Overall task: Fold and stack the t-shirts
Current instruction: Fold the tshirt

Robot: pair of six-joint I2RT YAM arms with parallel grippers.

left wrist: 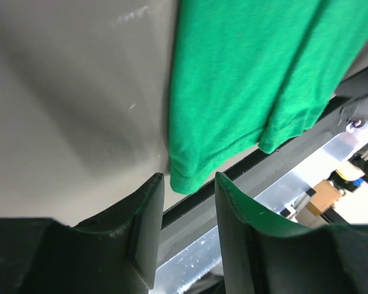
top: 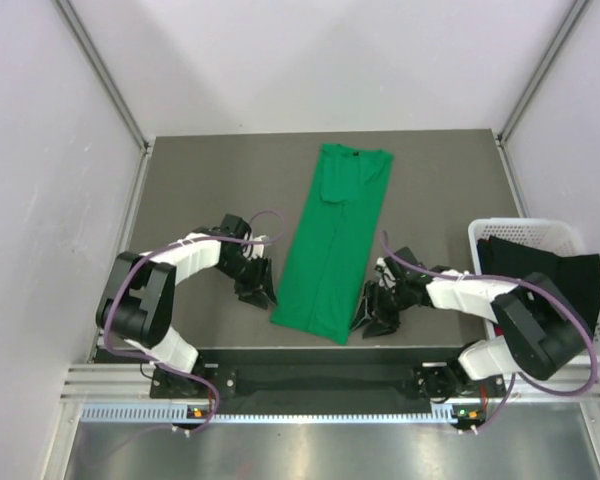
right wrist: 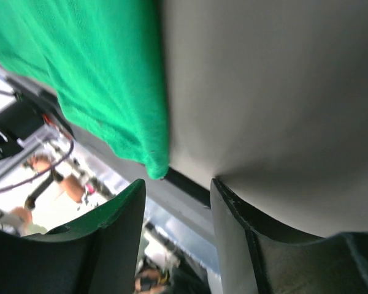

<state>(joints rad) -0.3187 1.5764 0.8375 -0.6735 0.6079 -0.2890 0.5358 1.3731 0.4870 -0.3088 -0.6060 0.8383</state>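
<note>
A bright green t-shirt (top: 340, 240), folded lengthwise into a long strip, lies on the grey table (top: 200, 190) with its collar at the far end. My left gripper (top: 263, 290) sits low at the strip's near left corner. In the left wrist view the green corner (left wrist: 187, 180) hangs just past the tips of the gripper (left wrist: 189, 179), whose jaws are apart with nothing pinched. My right gripper (top: 372, 315) is at the near right corner. In the right wrist view that corner (right wrist: 156, 168) lies just ahead of the open gripper (right wrist: 176, 184). A black t-shirt (top: 540, 270) is bunched in the basket.
A white slatted basket (top: 540, 228) stands at the table's right edge, beside the right arm. The table's near edge and a metal rail (top: 310, 385) run close under both grippers. White walls and frame posts enclose the table on three sides.
</note>
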